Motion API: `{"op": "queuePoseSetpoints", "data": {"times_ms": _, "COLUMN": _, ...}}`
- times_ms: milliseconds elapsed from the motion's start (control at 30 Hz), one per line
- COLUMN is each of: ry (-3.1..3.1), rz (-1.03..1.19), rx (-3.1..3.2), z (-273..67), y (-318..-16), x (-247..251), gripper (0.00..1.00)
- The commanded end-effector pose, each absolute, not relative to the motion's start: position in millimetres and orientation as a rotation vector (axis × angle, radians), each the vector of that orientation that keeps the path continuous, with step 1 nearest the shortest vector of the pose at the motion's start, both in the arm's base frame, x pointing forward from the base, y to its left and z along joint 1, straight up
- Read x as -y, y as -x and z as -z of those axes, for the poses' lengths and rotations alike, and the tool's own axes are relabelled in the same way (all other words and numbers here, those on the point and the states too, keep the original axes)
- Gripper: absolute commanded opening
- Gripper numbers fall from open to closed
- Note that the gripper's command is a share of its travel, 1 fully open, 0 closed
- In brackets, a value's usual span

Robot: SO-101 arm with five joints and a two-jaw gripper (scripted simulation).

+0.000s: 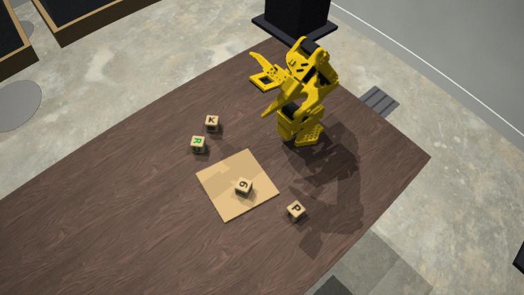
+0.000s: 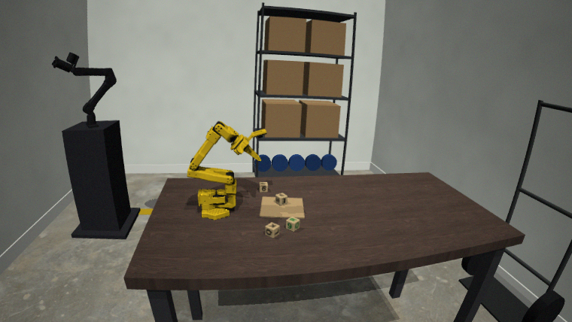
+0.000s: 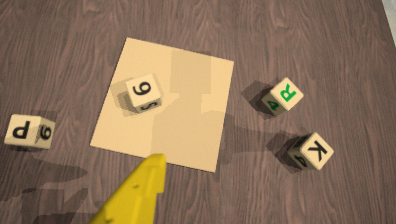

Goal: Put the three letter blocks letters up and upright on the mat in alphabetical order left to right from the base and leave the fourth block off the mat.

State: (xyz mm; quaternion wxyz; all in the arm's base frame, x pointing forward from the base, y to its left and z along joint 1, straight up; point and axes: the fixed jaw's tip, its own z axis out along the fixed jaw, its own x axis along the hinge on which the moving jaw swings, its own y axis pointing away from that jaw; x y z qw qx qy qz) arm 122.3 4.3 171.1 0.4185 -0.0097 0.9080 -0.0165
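Note:
My gripper (image 1: 256, 85) (image 2: 262, 145) is open and empty, high above the table; one finger shows at the bottom of the wrist view. The tan mat (image 1: 223, 205) (image 2: 275, 211) (image 3: 165, 55) lies flat. A block with a 6 or 9 on top (image 1: 243, 186) (image 2: 281, 198) (image 3: 143, 91) sits on it. Off the mat in the wrist view, the P block (image 1: 296, 210) (image 2: 263, 186) (image 3: 22, 131) is to the left, its letter upside down. The green R block (image 1: 198, 143) (image 2: 293, 223) (image 3: 286, 95) and the K block (image 1: 211, 120) (image 2: 272, 229) (image 3: 317, 150) are to the right, both turned askew.
The dark wooden table (image 1: 128, 205) (image 2: 380, 228) (image 3: 300, 30) carries the arm, mat and blocks. The R and K blocks stand near each other with a gap between them. The shelf (image 2: 304, 95) and a black pedestal (image 2: 92, 171) stand beyond the table.

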Motion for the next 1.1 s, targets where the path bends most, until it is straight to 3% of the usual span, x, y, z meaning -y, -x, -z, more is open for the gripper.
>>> {"op": "queuePoseSetpoints", "data": {"times_ms": 0, "ry": 0.022, "rz": 0.048, "rx": -2.297, "z": -172.8, "y": -125.7, "x": -3.1, "gripper": 1.00}}
{"op": "queuePoseSetpoints", "data": {"times_ms": 1067, "ry": 0.016, "rz": 0.044, "rx": -2.486, "z": -154.0, "y": -133.5, "x": -1.6, "gripper": 1.00}}
